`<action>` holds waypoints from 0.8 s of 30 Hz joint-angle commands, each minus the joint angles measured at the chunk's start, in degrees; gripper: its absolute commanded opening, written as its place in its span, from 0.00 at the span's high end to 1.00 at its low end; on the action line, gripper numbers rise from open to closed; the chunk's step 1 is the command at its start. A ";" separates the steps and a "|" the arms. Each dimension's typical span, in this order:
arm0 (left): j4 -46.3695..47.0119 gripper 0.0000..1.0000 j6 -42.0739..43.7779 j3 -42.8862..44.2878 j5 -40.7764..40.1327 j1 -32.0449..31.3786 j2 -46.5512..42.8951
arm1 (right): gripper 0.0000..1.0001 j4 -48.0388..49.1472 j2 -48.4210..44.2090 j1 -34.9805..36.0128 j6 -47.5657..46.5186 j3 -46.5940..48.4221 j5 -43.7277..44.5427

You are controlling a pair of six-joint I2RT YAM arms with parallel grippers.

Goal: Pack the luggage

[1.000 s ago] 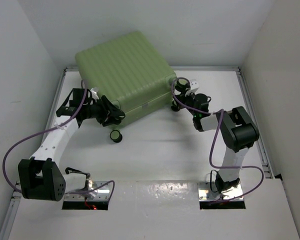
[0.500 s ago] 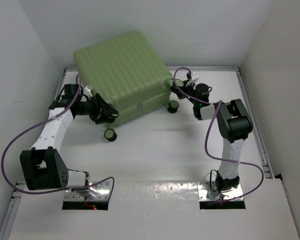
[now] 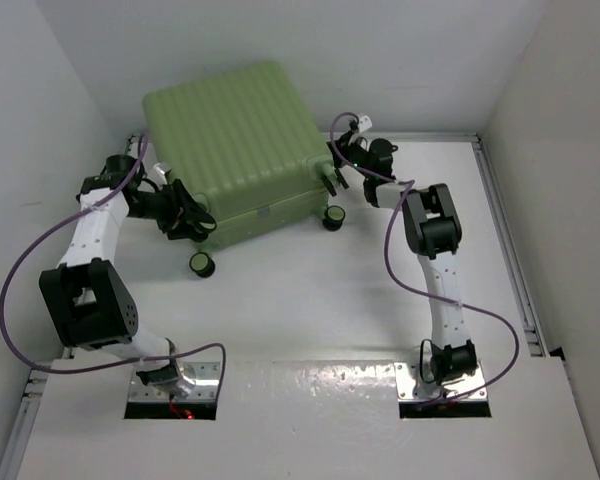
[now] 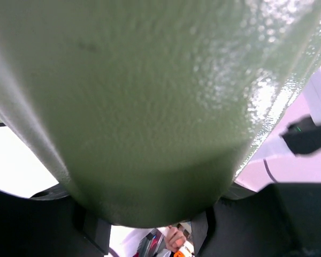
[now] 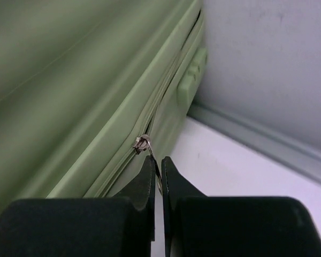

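Two arm bases (image 3: pixel 170 385) sit nearest, well short of the luggage (image 3: pixel 230 140), with bare white table (image 3: pixel 310 300) between. One black-and-green wheel (image 3: pixel 201 264) juts from the luggage's near-left corner, and a second wheel (image 3: pixel 333 215) from its near-right corner. Just beyond the first wheel, the left gripper (image 3: pixel 192 220) stands about half spread, its jaws clamped over a rounded, pebbled green edge of the shell. At the luggage's right side, the right gripper (image 5: pixel 156 170) is pinched fully together on the thin metal zipper pull (image 5: pixel 143 143), which sits in the seam between the shell halves. Purple cables (image 3: pixel 20 290) loop beside both arms. The luggage lies closed, ribbed and hard-shelled. Its far side is close to the back wall (image 3: pixel 380 60), and open table lies to its right.
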 commanded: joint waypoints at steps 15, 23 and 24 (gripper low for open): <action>36.43 0.73 12.32 2.82 -10.76 0.36 12.66 | 0.51 -7.12 9.85 -2.19 5.83 19.25 11.99; 36.96 0.32 16.55 -8.07 -8.64 -3.70 -5.78 | 0.47 -5.61 -14.27 -4.65 11.47 -15.95 1.24; 36.96 0.29 16.55 -9.47 -8.11 -3.70 -7.89 | 0.48 -7.53 -15.34 -4.39 12.60 -17.27 -0.15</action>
